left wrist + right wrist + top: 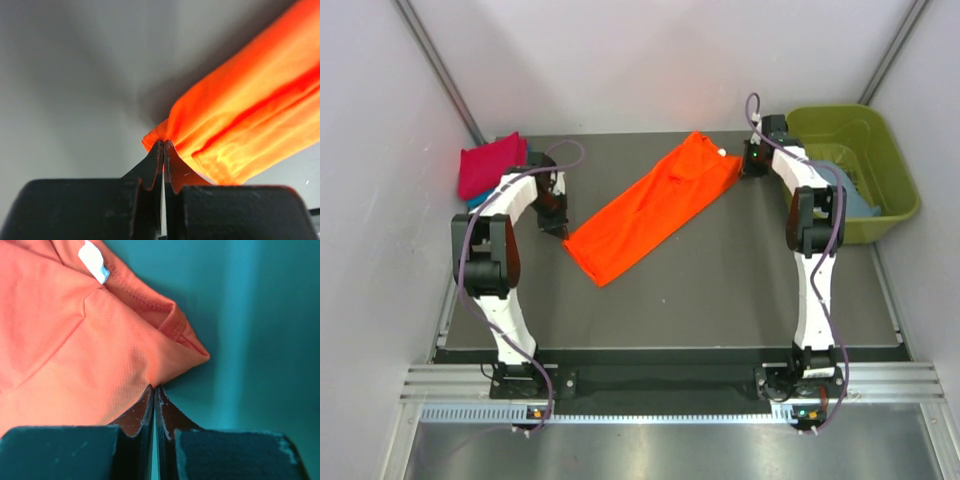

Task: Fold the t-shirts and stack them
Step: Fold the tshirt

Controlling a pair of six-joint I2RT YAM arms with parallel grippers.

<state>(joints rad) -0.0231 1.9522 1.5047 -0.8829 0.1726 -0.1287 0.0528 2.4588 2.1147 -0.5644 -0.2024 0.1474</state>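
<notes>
Left wrist, left gripper (163,146) pinching orange t-shirt (240,115) corner

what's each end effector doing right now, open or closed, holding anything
left end effector: closed on a corner of the orange t-shirt
right end effector: closed on its collar end

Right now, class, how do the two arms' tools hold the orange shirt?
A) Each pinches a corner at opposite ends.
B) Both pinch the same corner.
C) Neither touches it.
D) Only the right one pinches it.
A: the left tool is shut on the orange shirt at its nearer end, the right tool at its far end by the collar.
</notes>
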